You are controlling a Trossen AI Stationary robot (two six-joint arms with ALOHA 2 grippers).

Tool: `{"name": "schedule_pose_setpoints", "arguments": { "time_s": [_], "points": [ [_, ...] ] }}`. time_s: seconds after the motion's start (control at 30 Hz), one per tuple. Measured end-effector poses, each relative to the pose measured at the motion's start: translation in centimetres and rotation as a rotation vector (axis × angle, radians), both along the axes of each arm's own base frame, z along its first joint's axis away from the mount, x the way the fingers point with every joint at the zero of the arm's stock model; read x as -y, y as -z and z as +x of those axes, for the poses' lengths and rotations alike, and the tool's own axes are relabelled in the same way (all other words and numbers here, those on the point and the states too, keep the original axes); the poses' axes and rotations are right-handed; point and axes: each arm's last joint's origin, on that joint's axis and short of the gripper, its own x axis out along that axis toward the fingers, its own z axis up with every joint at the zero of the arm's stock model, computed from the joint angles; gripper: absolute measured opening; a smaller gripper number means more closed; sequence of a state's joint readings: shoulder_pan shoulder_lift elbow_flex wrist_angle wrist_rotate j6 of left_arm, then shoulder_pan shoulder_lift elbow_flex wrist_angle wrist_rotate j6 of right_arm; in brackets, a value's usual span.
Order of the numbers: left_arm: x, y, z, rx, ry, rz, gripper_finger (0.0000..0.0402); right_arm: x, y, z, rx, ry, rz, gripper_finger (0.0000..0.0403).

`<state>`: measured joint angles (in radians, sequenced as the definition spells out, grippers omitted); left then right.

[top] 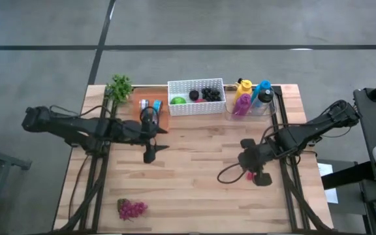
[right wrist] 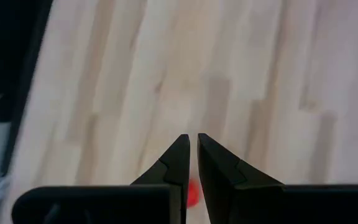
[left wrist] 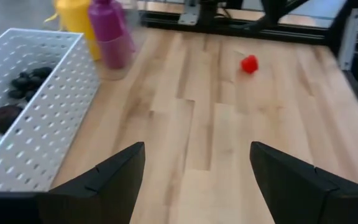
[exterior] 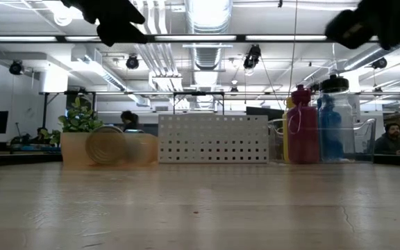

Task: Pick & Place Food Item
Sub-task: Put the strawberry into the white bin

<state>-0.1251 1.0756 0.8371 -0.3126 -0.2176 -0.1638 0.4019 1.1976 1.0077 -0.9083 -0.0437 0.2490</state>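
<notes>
High view: a wooden counter [top: 194, 196] seen from directly above, with its objects ranged along the 12 o'clock edge. From 10 o'clock to 2 o'clock these are a small green plant [top: 119, 86], an orange tray [top: 136, 104] carrying cans, a white perforated basket [top: 196, 108] holding a green item, a red item and dark grapes, and a clear bin [top: 271, 108] with yellow, magenta and blue bottles. A cluster of pink-purple grapes [top: 132, 208] lies alone near the 7 o'clock corner. The centre of the counter and the rest of the 6 o'clock strip are bare wood, leaving open room between the two arms.

The left gripper [top: 150, 145] hangs above the counter at about 10 o'clock from centre, just in front of the tray; the left wrist view shows its jaws spread wide with only bare planks between them. The right gripper [top: 252, 168] sits at about 4 o'clock from centre, near the counter's 3 o'clock edge; the right wrist view shows its jaws nearly touching, with nothing gripped.

The task's small red food item [top: 250, 174] lies on the wood directly beside and below the right jaw tips, visible under them in the right wrist view [right wrist: 192, 194], and well apart from the left jaws, across open planks in the left wrist view [left wrist: 248, 64].
</notes>
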Motion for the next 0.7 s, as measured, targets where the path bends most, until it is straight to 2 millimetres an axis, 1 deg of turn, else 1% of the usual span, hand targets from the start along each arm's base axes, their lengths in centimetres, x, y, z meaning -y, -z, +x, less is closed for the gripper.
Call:
{"name": "schedule_pose_setpoints", "arguments": {
  "time_s": [0.07, 0.17, 0.33, 0.43, 0.6, 0.7],
  "points": [
    [0.5, 0.0, 0.0, 0.005, 0.021, -0.001, 0.0299, 0.0, 0.2, -0.4, -0.063, 0.018, 0.035, 0.0028],
    [1.0, -0.1, -0.1, 0.011, 0.034, -0.016, 0.0303, -0.1, 0.5, -1.1, -0.14, 0.034, 0.034, 0.0028],
    [1.2, -0.1, -0.1, 0.013, 0.037, -0.024, 0.031, -0.3, 0.7, -1.9, -0.202, 0.013, 0.007, 0.0028],
    [1.2, -0.1, -0.1, 0.015, 0.023, -0.048, 0.0313, -0.5, 0.9, -1.9, -0.205, 0.003, 0.003, 0.0028],
    [1.2, -0.1, -0.1, 0.021, 0.01, -0.071, 0.0318, -0.6, 1.3, -1.5, -0.197, -0.055, -0.037, 0.0029],
    [1.2, -0.1, -0.1, 0.021, 0.01, -0.071, 0.0321, -0.8, 1.8, -1.1, -0.207, -0.056, -0.059, 0.0032]
  ]
}}
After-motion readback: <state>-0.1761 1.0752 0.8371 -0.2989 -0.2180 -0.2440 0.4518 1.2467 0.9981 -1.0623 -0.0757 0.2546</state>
